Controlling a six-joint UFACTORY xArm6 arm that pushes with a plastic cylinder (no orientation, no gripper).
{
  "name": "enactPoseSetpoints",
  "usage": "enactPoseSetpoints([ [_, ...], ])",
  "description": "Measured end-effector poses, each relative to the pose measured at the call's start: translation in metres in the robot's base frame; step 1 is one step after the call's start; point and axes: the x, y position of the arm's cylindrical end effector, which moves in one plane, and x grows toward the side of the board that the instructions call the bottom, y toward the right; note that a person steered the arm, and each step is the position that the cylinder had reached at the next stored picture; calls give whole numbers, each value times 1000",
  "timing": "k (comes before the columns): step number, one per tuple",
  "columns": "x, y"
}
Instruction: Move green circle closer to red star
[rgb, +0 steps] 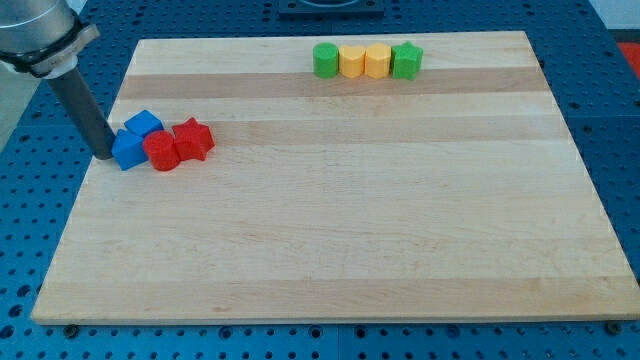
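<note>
The green circle (326, 60) stands at the view's top, at the left end of a row with two yellow blocks (352, 61) (377, 61) and a green star (406, 60). The red star (195, 139) lies at the view's left, touching a red round block (161, 151). Two blue blocks (145, 124) (128, 150) sit just left of them. My tip (106, 156) rests at the left side of the lower blue block, far from the green circle.
The wooden board (340, 220) lies on a blue perforated table. The board's left edge is close to my tip. The arm's grey body (40, 30) is at the view's top left.
</note>
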Motion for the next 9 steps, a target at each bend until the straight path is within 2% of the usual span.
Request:
enactPoseSetpoints([
  [2,0,-27],
  [3,-36,-26],
  [4,-95,-6],
  [6,-167,99],
  [8,-208,198],
  [9,-212,243],
])
